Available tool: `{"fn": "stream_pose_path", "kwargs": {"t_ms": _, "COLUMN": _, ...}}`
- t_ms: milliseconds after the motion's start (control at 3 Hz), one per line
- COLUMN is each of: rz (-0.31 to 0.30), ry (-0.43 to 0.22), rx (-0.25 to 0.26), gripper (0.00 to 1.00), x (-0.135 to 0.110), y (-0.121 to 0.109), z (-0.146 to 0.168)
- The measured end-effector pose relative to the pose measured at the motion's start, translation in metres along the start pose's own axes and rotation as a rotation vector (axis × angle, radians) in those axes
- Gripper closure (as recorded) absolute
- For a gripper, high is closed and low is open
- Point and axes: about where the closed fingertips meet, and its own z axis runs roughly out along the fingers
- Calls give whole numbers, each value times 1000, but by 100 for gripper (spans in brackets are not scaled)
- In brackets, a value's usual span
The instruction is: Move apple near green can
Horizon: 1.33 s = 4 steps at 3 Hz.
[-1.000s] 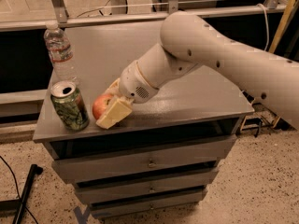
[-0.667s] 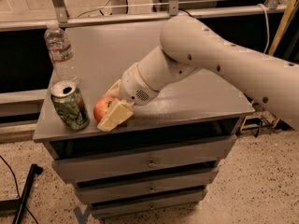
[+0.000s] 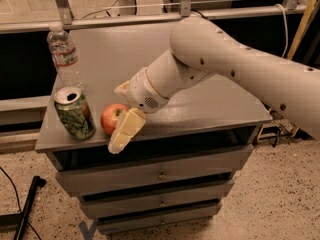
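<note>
The red apple (image 3: 110,118) with yellowish patches rests on the grey table top, close to the right of the green can (image 3: 75,113). The can stands upright near the front left corner, silver top open. My gripper (image 3: 118,119) reaches in from the right at the apple. One pale finger (image 3: 125,131) lies in front of the apple and juts past the table's front edge. The other finger (image 3: 121,89) is behind the apple. The fingers stand wider apart than the apple.
A clear plastic water bottle (image 3: 62,54) stands upright behind the can at the left edge. The grey table (image 3: 215,109) tops a drawer cabinet (image 3: 160,171). A metal rail (image 3: 125,19) runs behind the table. My arm (image 3: 240,69) spans the right half.
The gripper and wrist have stayed nearly in place while the fingers have opened wider. The apple, can and bottle have stayed in place.
</note>
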Motion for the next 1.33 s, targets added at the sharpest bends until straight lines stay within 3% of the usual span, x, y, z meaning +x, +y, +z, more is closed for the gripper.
{"fn": "stream_pose_path", "kwargs": {"t_ms": 333, "rz": -4, "ry": -80, "rx": 1, "gripper": 0, "x": 4, "y": -4, "z": -10}}
{"fn": "stream_pose_path", "kwargs": {"t_ms": 667, "rz": 5, "ry": -300, "rx": 47, "gripper": 0, "x": 30, "y": -17, "z": -56}}
{"fn": "stream_pose_path", "kwargs": {"t_ms": 1000, "rz": 3, "ry": -338, "rx": 92, "gripper": 0, "x": 51, "y": -20, "z": -77}}
{"fn": "stream_pose_path", "kwargs": {"t_ms": 1333, "rz": 3, "ry": -335, "rx": 88, "gripper": 0, "x": 49, "y": -19, "z": -75}}
